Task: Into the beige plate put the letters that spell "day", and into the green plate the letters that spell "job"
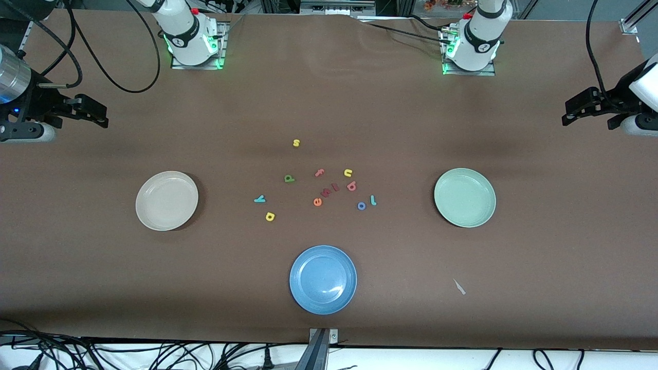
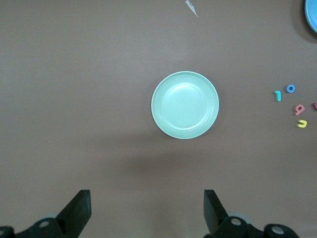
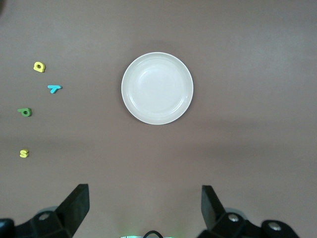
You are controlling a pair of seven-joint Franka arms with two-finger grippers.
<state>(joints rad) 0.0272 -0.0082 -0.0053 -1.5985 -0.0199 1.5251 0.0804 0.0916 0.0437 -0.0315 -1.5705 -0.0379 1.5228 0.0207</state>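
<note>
Small foam letters lie scattered mid-table. Dark green "d" (image 1: 289,178), teal "y" (image 1: 259,199) and yellow "a" (image 1: 270,217) lie toward the beige plate (image 1: 167,200). Salmon "b" (image 1: 351,186), blue "o" (image 1: 361,206) and teal "j" (image 1: 373,200) lie toward the green plate (image 1: 464,197). Both plates are empty. My right gripper (image 1: 104,117) hangs open and empty high over the right arm's end of the table, looking down on the beige plate (image 3: 157,88). My left gripper (image 1: 565,114) hangs open and empty over the left arm's end, above the green plate (image 2: 184,104).
A blue plate (image 1: 323,279) sits nearer the front camera than the letters. Other letters lie among them: yellow "s" (image 1: 296,143), yellow "u" (image 1: 348,172), salmon "f" (image 1: 319,172), orange "e" (image 1: 317,202). A small pale scrap (image 1: 459,287) lies toward the front edge.
</note>
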